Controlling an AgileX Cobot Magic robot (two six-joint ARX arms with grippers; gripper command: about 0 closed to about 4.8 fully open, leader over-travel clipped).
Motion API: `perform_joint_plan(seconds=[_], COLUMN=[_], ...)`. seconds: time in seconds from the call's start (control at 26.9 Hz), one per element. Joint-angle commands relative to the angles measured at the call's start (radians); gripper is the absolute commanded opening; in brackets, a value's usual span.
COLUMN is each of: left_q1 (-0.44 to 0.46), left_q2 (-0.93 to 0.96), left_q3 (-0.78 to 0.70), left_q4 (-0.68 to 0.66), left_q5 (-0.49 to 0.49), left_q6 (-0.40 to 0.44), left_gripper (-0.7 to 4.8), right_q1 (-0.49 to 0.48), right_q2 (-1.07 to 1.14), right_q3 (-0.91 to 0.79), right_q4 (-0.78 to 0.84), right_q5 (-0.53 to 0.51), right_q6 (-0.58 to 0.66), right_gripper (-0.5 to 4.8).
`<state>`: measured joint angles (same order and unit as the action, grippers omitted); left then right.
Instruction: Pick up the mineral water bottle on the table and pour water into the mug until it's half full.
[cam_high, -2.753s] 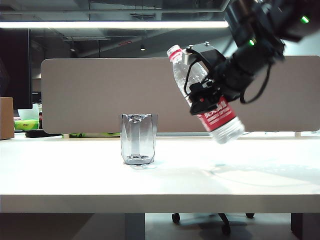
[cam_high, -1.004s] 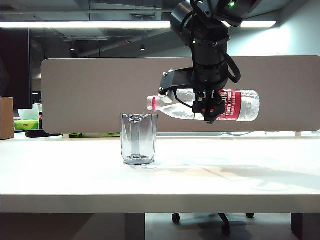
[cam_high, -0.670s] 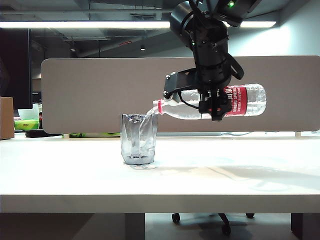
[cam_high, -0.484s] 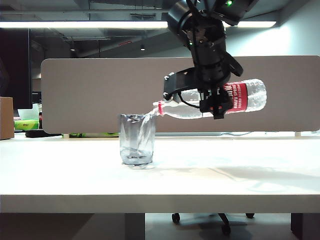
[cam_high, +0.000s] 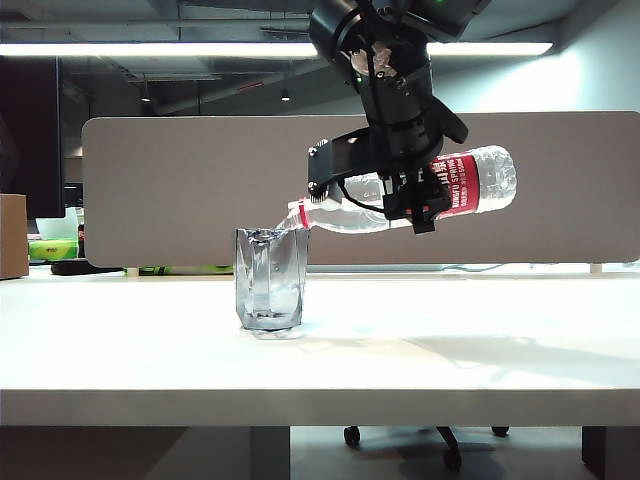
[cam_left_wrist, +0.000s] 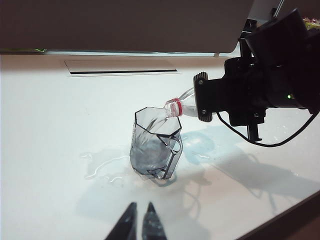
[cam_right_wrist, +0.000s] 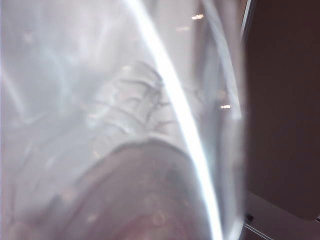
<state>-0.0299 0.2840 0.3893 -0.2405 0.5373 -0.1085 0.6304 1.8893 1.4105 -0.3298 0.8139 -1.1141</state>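
My right gripper (cam_high: 408, 192) is shut on the mineral water bottle (cam_high: 472, 184), held nearly level above the table (cam_high: 450, 360) with its base a little higher than its neck. The red-ringed neck (cam_left_wrist: 175, 107) sits over the rim of the mug (cam_high: 270, 292), and water (cam_left_wrist: 149, 159) runs into the mug. Up close in the right wrist view, the bottle (cam_right_wrist: 125, 125) fills the picture and hides the jaws. My left gripper (cam_left_wrist: 141, 209) is shut and empty, well above the table on the near side of the mug (cam_left_wrist: 155, 150).
Spilled water (cam_left_wrist: 100, 162) lies on the table around the mug's foot. A grey partition (cam_high: 170, 190) runs along the back edge, with a cable slot (cam_left_wrist: 120, 67) in front of it. A cardboard box (cam_high: 12, 235) stands at the far left.
The bottle has swung over the mug and tipped neck-down, and water has begun to flow. The mug has slid slightly left and holds more water. The left gripper has risen slightly.
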Motion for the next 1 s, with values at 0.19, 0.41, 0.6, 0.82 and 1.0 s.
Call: perform_joint_plan(seconds=[0.19, 0.41, 0.6, 0.82, 1.0], left_q1=[0.001, 0.001, 0.001, 0.001, 0.001], left_q2=[0.001, 0.001, 0.001, 0.001, 0.001], left_q3=[0.008, 0.008, 0.008, 0.008, 0.008], left_q4=[-0.01, -0.028, -0.012, 0.006, 0.006], left_q5=[-0.002, -0.002, -0.003, -0.024, -0.048], left_q6=[-0.003, 0.005, 0.004, 0.004, 0.004], left_gripper=[0.21, 0.21, 0.21, 0.21, 0.21], right_q1=[0.003, 0.018, 0.019, 0.018, 0.011], right_q2=[-0.011, -0.011, -0.011, -0.011, -0.012], right_q3=[0.01, 0.01, 0.01, 0.009, 0.006], right_q4=[0.027, 0.066, 0.026, -0.032, -0.019], right_q5=[0.031, 0.022, -0.012, -0.126, -0.229], right_q6=[-0.017, -0.015, 0.167, 0.472, 0.7], right_gripper=[2.47, 2.47, 2.47, 2.46, 2.42])
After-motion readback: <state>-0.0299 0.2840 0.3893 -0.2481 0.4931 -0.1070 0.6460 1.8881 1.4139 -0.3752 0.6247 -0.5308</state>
